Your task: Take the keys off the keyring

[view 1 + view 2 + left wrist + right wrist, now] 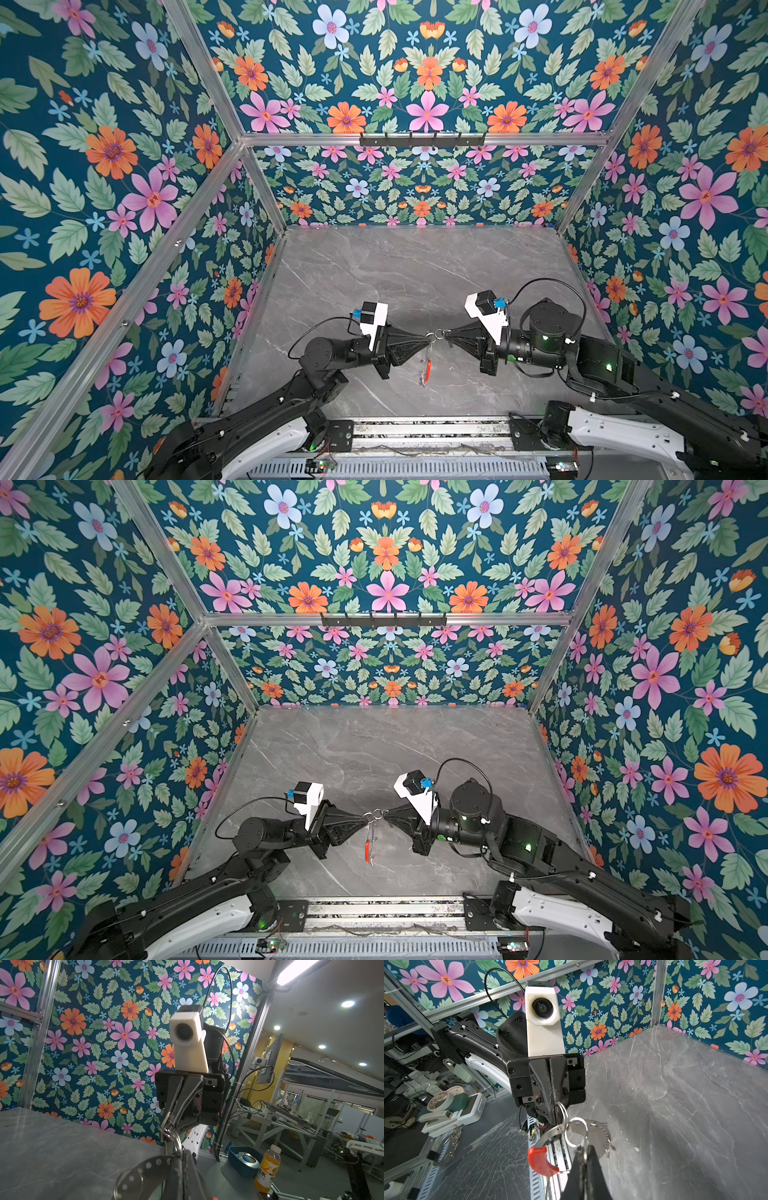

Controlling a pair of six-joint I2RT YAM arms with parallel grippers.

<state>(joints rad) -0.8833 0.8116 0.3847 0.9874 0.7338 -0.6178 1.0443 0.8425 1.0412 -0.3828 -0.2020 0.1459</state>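
Note:
The keyring (600, 1136), a grey perforated metal hoop with a red sleeve (539, 1160), hangs above the table between my two grippers. In both top views it dangles below them, red sleeve (428, 368) (367, 850) facing the front. My left gripper (182, 1153) (428, 337) is shut on the hoop's top end, where a small split ring (170, 1132) sits. Tip to tip with it, my right gripper (584, 1148) (446, 336) is shut on a second small split ring (576, 1132) linked to the first. I cannot make out the keys; only a tiny metal attachment (607, 1152) hangs from the hoop.
The grey marble table (415, 270) is walled by floral panels on three sides. A black hook rail (422, 140) sits high on the back frame. Off the table stand an orange drink bottle (268, 1169), a blue bin (243, 1159) and tape rolls (440, 1101).

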